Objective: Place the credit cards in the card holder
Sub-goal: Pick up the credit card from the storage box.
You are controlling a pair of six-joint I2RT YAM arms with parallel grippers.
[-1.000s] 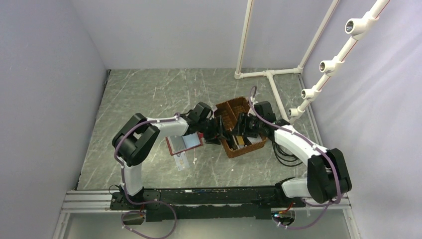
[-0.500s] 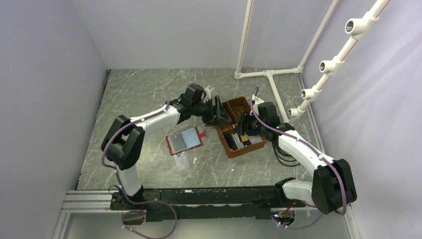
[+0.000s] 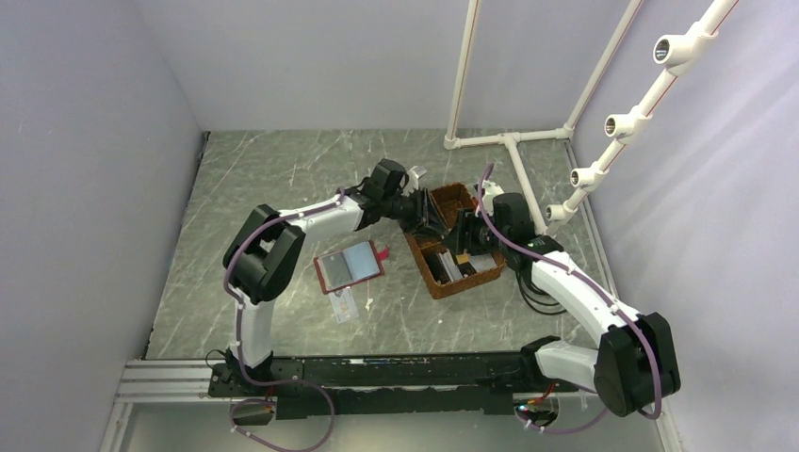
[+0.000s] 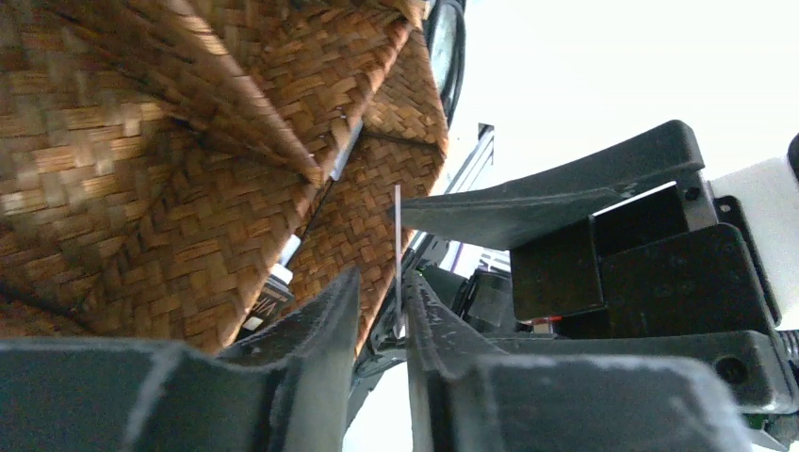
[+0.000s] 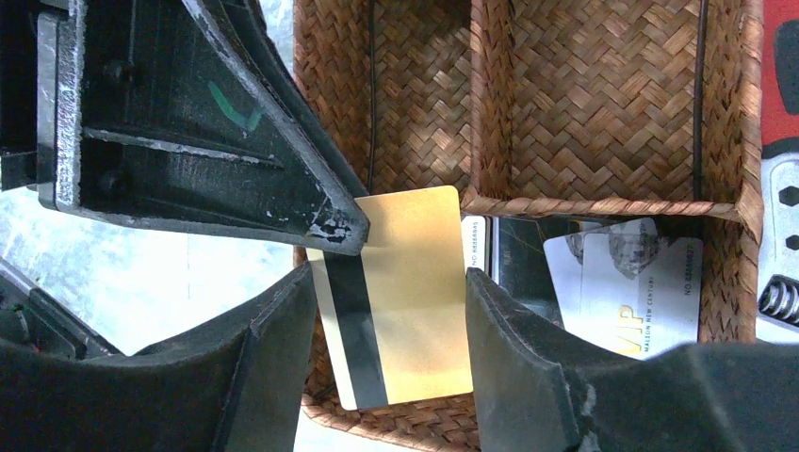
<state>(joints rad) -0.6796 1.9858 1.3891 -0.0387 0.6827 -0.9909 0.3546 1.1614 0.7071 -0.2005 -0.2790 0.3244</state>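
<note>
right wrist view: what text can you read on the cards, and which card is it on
"VIP": gold letters on the white-grey plastic card in the brown woven basket.
Small print along that card's right edge: too small to read.
No text visible on the tan-gold card with black stripe.

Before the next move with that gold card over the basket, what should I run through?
1. Grip: right gripper holds gold card edge to edge: ok.
2. Approach: left gripper straddles the card's corner: ok.
3. Left fingers closed on it: not ok, a gap shows.
4. Target: card holder lies open: ok.
5. Free slot in it: cannot tell.
</note>
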